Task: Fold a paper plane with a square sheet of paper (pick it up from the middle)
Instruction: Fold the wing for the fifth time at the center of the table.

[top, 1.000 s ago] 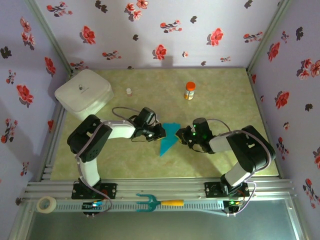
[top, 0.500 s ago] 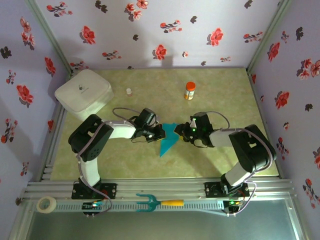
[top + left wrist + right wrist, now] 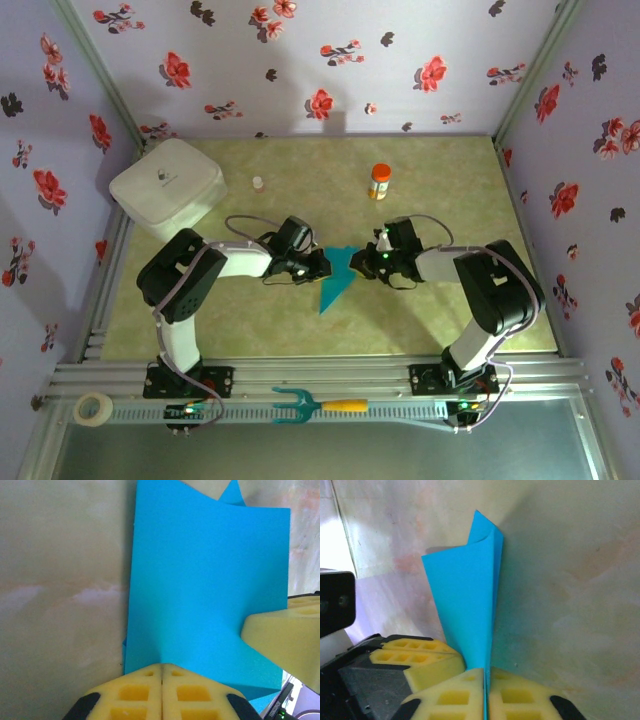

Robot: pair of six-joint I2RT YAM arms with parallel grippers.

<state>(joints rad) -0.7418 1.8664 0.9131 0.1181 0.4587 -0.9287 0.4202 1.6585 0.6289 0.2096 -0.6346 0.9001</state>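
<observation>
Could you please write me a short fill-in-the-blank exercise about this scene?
The left gripper and right gripper are both ___ on the teal paper.
The white box sits in the far ___ corner.
The teal pronged tool has a ___ handle.
Missing: shut, left, yellow.

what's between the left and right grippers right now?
The folded teal paper: in the top view it bridges left gripper and right gripper, and each wrist view shows closed fingers pinching it.
</observation>
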